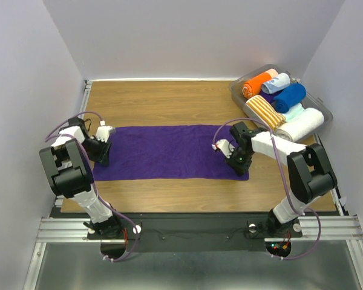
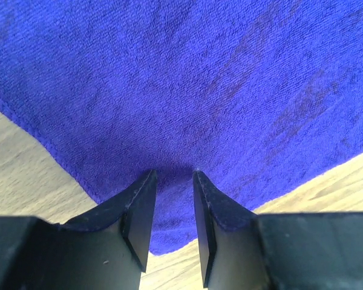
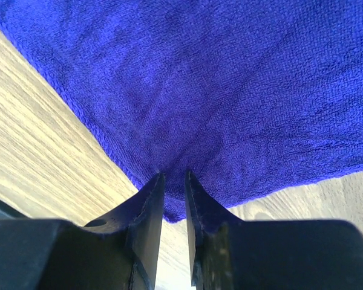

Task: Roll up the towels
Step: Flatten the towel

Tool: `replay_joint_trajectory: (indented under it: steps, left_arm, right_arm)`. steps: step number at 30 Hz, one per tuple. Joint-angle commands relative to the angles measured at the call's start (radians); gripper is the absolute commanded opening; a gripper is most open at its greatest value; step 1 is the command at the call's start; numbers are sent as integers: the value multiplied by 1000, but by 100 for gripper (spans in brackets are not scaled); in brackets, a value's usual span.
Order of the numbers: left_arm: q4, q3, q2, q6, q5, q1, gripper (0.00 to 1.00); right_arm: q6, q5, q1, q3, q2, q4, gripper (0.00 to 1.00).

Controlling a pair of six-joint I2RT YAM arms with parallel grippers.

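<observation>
Left hand [image 2: 172, 175], right hand [image 3: 174, 176] angled down, fingers parted over purple towel [image 1: 163, 151].

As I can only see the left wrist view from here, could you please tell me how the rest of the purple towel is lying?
Observer: The purple towel lies flat as one long strip, left to right across the table, with no part rolled.
Operator: Thank you. Where is the right gripper?
Observer: The right gripper is down at the towel's right end.
Operator: Does it have hold of the cloth?
Observer: No, its wrist view shows its fingers apart over the towel near a corner, with the cloth lying flat under its tips.
</observation>
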Motion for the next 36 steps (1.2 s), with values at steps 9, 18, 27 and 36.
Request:
replay_joint_trajectory:
  steps: [9, 18, 27, 36]
  left_arm:
    - [-88, 85, -72, 98, 4, 65, 55]
    - [-99, 521, -93, 26, 227, 56, 99]
    - [381, 561, -107, -407, 369, 59, 99]
    - [180, 639, 11, -204, 342, 50, 98]
  right_arm:
    - [-3, -30, 1, -9, -137, -42, 32]
    - [153, -72, -6, 384, -117, 91, 86]
    - [191, -24, -89, 606, 109, 187, 100]
    - [71, 3, -238, 740, 327, 52, 54]
